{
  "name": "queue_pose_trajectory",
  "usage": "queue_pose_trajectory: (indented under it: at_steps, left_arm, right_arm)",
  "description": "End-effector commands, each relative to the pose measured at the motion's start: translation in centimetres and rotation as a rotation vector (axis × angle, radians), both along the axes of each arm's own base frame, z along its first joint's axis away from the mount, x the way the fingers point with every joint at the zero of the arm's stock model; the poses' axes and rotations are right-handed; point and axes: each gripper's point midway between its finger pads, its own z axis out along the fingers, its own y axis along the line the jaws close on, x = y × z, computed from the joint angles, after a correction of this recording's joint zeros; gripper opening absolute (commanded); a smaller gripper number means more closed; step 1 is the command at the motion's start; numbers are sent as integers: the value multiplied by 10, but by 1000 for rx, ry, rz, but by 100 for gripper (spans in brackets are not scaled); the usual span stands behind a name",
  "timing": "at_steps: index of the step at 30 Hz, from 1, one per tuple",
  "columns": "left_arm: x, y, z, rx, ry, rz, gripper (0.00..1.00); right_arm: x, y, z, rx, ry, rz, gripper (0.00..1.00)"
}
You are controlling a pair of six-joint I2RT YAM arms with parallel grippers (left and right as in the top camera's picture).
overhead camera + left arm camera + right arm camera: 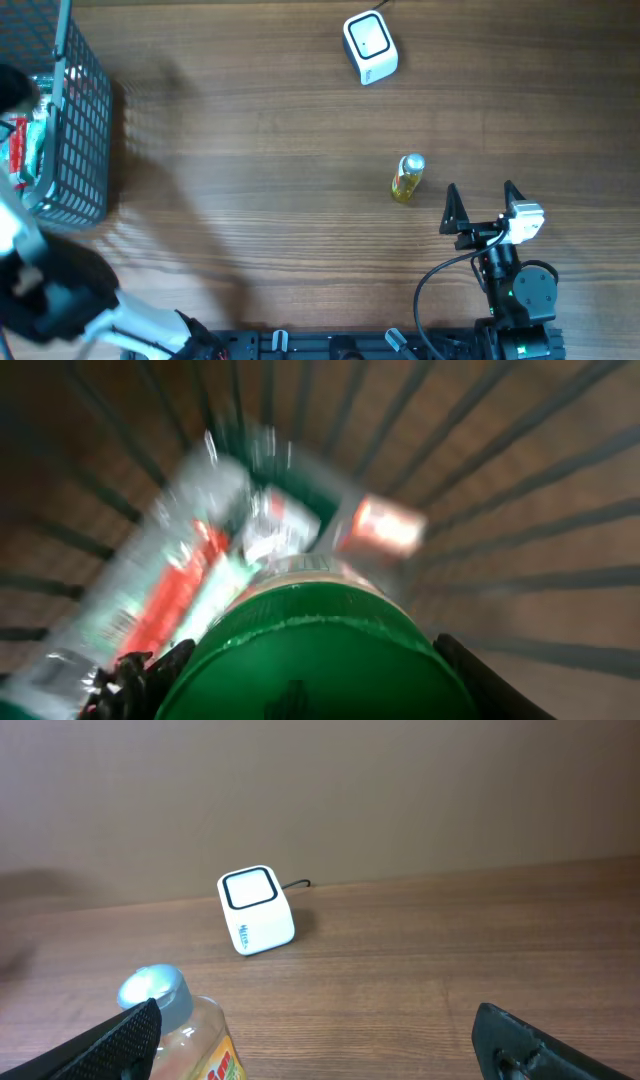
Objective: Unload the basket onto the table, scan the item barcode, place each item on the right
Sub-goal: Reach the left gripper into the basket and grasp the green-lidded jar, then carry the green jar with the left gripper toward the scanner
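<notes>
No scan had been made: the green-lidded item was clamped in the left gripper inside the basket at nine o'clock, well apart from the scanner at twelve, while the right gripper was held spread and empty.

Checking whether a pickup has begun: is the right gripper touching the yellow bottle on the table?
Apart. The overhead view shows a strip of table between the yellow bottle and the right gripper, whose jaws stand open.

Black arm, pointed black jaws, looping cable
</notes>
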Motion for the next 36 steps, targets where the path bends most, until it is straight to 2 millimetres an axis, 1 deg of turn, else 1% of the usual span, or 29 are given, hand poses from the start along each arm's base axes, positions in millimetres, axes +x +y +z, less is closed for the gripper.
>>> queue_pose_trajectory:
  at_steps: [1, 2, 3, 4, 5, 7, 10, 12, 16, 20, 22, 23, 27, 28, 30, 33, 36]
  left_arm:
    - [-29, -23, 125, 88, -274, 75, 58]
    - [-37, -33, 143, 88, -318, 72, 57]
    - [-43, -48, 157, 74, -352, 53, 57]
    - [-52, -70, 170, 55, -378, 35, 56]
    - [-55, -82, 174, 51, -378, 16, 56]
    - [-61, -111, 173, 25, -352, -33, 56]
    - [-69, -149, 157, -31, -268, -91, 54]
    - [-71, -184, 139, -89, -186, -164, 52]
    - [-71, -240, 108, -145, -65, -273, 47]
    - [-70, -300, 70, -140, 49, -379, 46]
    - [-72, -334, 44, -124, 106, -431, 47]
    - [-75, -359, 25, -123, 134, -471, 46]
    - [-86, -424, -28, -140, 187, -600, 44]
    - [-91, -442, -44, -140, 198, -638, 43]
    - [-99, -467, -73, -126, 217, -664, 42]
    - [-109, -491, -107, -82, 260, -691, 40]
    - [-117, -511, -133, -54, 316, -728, 40]
  right_arm:
    - [0, 1, 0, 14, -2, 10, 100]
    - [0, 2, 0, 14, -2, 10, 100]
    - [0, 1, 0, 14, -2, 10, 100]
    - [0, 1, 0, 14, -2, 10, 100]
    - [0, 1, 0, 14, -2, 10, 100]
    - [0, 2, 0, 14, -2, 10, 100]
    - [0, 2, 0, 14, -2, 10, 100]
    - [0, 1, 0, 14, -2, 10, 100]
    - [0, 2, 0, 14, -2, 10, 100]
    - [0, 1, 0, 14, -2, 10, 100]
    - [0, 1, 0, 14, -2, 10, 100]
    - [0, 2, 0, 14, -2, 10, 100]
    - [0, 2, 0, 14, -2, 10, 100]
    - [0, 1, 0, 14, -2, 10, 100]
    - [0, 2, 0, 14, -2, 10, 100]
    - [0, 2, 0, 14, -2, 10, 100]
    - [0, 1, 0, 14, -2, 10, 100]
